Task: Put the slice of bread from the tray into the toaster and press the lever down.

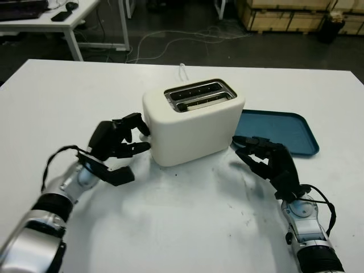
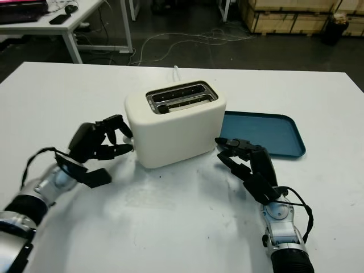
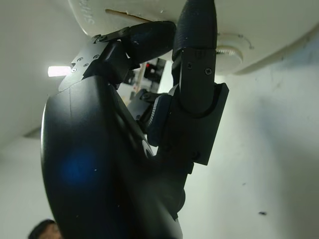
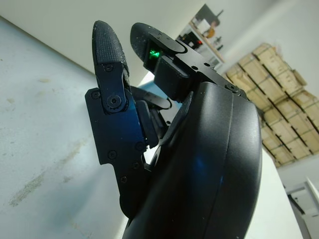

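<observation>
I see the broad white table (image 1: 170, 227) first. On it, near its centre, the cream-white two-slot plastic toaster (image 1: 193, 122) stands upright. The slot nearer me holds a pale slice of bread (image 1: 202, 102), its top edge just showing; the far slot looks dark. At about three o'clock from the toaster the flat blue plastic tray (image 1: 284, 133) lies just beside it, its near corner hidden behind the toaster's body.

My left hand (image 1: 116, 145) sits at nine o'clock of the toaster, fingers (image 3: 197, 45) curled, the tips pressed against the toaster's end wall beside a small round knob (image 3: 230, 51); I cannot tell whether they are on the lever.

My right hand (image 1: 267, 162) is at about four o'clock of the toaster, close to its corner, open and holding nothing.
</observation>
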`<state>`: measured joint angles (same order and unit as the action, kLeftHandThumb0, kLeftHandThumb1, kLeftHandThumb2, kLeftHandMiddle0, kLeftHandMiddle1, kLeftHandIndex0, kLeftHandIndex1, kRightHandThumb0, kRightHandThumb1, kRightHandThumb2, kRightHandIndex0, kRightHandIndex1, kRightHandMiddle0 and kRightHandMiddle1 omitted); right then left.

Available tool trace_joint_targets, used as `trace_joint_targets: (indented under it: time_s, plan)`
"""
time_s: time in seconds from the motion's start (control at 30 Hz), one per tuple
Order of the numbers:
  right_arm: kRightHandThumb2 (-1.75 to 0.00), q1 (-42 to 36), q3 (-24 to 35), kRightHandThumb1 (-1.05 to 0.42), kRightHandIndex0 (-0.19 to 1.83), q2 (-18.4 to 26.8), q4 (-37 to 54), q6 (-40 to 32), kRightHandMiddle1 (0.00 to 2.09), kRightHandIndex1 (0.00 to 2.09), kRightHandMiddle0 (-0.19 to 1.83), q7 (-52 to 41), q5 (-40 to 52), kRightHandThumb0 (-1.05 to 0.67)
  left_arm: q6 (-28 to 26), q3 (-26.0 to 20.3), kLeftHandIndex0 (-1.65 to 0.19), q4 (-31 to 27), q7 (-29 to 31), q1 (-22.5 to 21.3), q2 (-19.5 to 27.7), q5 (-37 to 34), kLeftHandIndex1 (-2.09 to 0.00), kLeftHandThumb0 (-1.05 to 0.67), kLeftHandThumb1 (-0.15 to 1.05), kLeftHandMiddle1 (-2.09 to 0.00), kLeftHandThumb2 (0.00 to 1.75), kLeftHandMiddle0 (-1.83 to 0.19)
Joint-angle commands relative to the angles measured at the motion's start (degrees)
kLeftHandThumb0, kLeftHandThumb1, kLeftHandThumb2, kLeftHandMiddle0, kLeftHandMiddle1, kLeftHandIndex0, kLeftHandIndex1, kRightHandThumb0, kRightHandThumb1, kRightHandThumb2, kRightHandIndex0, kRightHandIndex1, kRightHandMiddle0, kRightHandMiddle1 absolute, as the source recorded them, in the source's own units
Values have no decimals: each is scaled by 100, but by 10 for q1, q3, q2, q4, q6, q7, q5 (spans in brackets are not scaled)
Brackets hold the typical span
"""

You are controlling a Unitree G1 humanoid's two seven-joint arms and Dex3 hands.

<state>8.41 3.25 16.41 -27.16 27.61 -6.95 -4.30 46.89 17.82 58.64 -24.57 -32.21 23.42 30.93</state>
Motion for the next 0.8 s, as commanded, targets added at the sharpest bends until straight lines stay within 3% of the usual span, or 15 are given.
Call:
trace_joint_targets:
  time_s: [0.0, 0.1, 0.5, 0.77]
  plan:
    - [-14, 6, 1, -92, 70, 6, 12, -15, 2, 84, 98, -3, 0, -62, -13, 101, -93, 40, 61, 39, -74, 82, -67, -83, 92, -139, 11, -97]
    - [-14, 5, 1, -92, 70, 4, 9, -10, 2, 85, 97, 0, -2, -62, -15, 105, -90, 47, 62, 29, -62, 70, -73, -84, 92, -152, 13, -96]
    - [-14, 14, -2, -92, 70, -5, -2, -3, 2, 86, 98, 0, 3, -62, -10, 128, -84, 43, 33, 11, -27, 70, -87, -86, 92, -157, 14, -95]
    - [-15, -1, -3, -92, 69, -5, 18, -13, 1, 87, 97, 7, -3, -64, -2, 145, -77, 12, 66, -6, 16, 59, -94, -85, 92, -160, 19, -90]
